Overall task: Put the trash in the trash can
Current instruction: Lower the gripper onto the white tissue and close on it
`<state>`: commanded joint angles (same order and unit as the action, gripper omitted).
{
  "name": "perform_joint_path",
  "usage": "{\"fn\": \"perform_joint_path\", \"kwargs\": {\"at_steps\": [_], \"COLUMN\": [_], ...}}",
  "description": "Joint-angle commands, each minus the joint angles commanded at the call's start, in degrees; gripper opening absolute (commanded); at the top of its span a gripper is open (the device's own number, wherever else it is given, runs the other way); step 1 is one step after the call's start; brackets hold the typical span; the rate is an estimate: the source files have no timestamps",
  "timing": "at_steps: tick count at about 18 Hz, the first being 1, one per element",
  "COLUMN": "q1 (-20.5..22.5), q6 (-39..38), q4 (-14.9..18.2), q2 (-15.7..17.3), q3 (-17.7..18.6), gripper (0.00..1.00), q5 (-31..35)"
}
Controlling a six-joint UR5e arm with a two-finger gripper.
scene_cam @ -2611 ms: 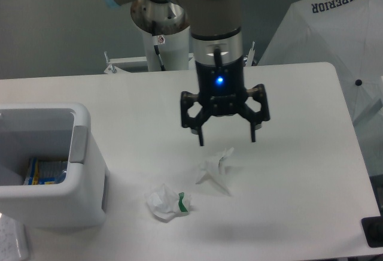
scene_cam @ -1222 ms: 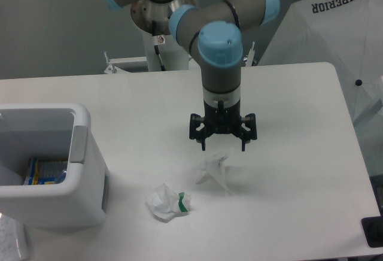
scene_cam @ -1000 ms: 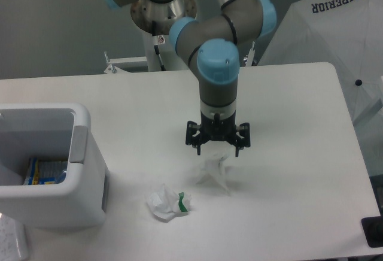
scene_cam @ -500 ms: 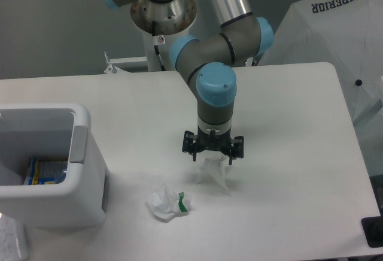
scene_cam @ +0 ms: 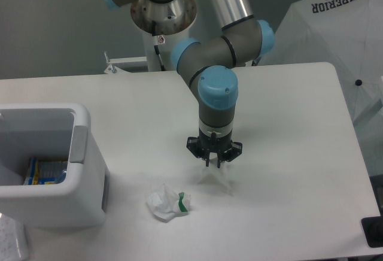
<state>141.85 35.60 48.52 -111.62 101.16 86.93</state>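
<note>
My gripper (scene_cam: 213,164) points straight down at the table's middle, its fingers closing on the top of the plain white tissue-like wad (scene_cam: 216,179), which still touches the table. The second wad (scene_cam: 168,202), white with a small green stripe, lies on the table to the lower left of it, apart from the gripper. The white trash can (scene_cam: 84,180) with its grey inner panel stands at the left edge, well left of the gripper.
Blue and yellow packaging (scene_cam: 45,170) lies inside the can. A white cover marked SUPERIOR (scene_cam: 335,27) stands beyond the table's right edge. The robot's base (scene_cam: 163,33) is at the back. A dark object (scene_cam: 373,231) sits at the lower right corner.
The gripper has come down from above onto the plain wad and its fingers are closing on it from wide open. The striped wad and can have not moved.
</note>
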Motion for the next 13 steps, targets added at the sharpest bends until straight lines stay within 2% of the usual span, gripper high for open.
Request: {"fn": "perform_joint_path", "kwargs": {"at_steps": [4, 6, 9, 13], "q1": [0.4, 2.1, 4.7, 5.1], "q6": [-1.1, -5.0, -10.6, -19.8], "q4": [0.2, 0.3, 0.2, 0.0], "q2": [1.2, 3.9, 6.3, 8.8], "q3": [-2.3, -4.3, -7.6, -11.2], "gripper": [0.00, 0.00, 0.00, 0.00], "q5": [-3.9, -9.2, -20.3, -26.5]}}
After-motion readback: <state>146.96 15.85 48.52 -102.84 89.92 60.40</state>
